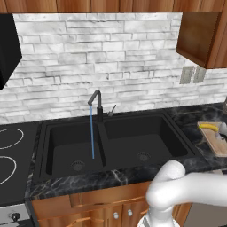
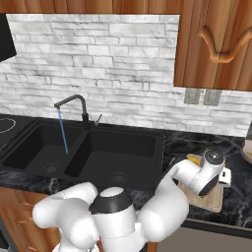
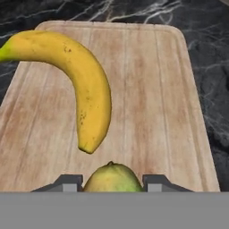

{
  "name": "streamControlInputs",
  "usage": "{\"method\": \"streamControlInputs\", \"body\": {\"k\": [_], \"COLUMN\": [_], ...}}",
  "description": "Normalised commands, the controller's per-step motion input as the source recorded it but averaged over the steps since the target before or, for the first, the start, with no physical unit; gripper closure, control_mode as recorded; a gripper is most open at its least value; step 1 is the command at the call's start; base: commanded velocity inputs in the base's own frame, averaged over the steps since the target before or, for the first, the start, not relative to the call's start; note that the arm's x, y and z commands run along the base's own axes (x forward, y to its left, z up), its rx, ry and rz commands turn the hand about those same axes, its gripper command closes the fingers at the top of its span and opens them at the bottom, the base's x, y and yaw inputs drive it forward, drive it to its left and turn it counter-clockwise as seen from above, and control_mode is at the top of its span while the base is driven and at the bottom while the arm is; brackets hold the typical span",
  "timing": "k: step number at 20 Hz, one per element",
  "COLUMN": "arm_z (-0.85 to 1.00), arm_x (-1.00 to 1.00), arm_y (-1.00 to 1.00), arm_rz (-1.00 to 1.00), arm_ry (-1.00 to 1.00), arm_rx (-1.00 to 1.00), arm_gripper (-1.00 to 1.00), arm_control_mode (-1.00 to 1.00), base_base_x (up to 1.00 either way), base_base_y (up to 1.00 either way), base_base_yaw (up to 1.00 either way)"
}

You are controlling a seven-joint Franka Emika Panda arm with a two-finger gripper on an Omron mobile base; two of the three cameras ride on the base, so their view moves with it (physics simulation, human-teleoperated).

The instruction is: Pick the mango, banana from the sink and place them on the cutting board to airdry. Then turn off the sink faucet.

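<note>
The yellow-green mango (image 3: 112, 178) sits between my gripper's (image 3: 112, 182) two dark fingertips (image 3: 67, 183), which are shut on it just over the near end of the tan cutting board (image 3: 147, 98). On the board ahead of it lies the curved yellow banana (image 3: 85, 85), also seen as banana (image 1: 208, 127) at the right of the counter. The black double sink (image 1: 115, 142) holds no fruit. Its black faucet (image 1: 95, 102) pours a thin blue stream into the left basin. My wrist hides the gripper in the right base view, above the cutting board (image 2: 209, 202).
Dark marbled counter (image 3: 210, 67) surrounds the board. A stove top (image 1: 11, 150) lies left of the sink. Wooden wall cabinets (image 2: 216, 44) hang above the board, with outlets (image 2: 199, 97) on the brick wall behind.
</note>
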Motion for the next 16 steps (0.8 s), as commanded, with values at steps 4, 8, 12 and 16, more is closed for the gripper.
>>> {"method": "streamControlInputs", "body": {"k": [4, 8, 12, 16], "arm_z": [-0.35, -0.05, 0.05, 0.18], "arm_x": [0.11, 0.00, -0.04, -0.13], "arm_y": [0.00, 0.00, 0.00, 0.08], "arm_rz": [0.03, 0.03, 0.03, 0.03], "arm_ry": [0.00, 0.00, 0.00, 0.00], "arm_rx": [0.00, 0.00, 0.00, 0.00], "arm_gripper": [-1.00, -1.00, -1.00, -1.00], "arm_control_mode": [-1.00, -1.00, -1.00, -1.00], "base_base_x": [0.00, 0.00, 0.00, 0.00], "base_base_y": [0.00, 0.00, 0.00, 0.00], "base_base_yaw": [0.00, 0.00, 0.00, 0.00]}}
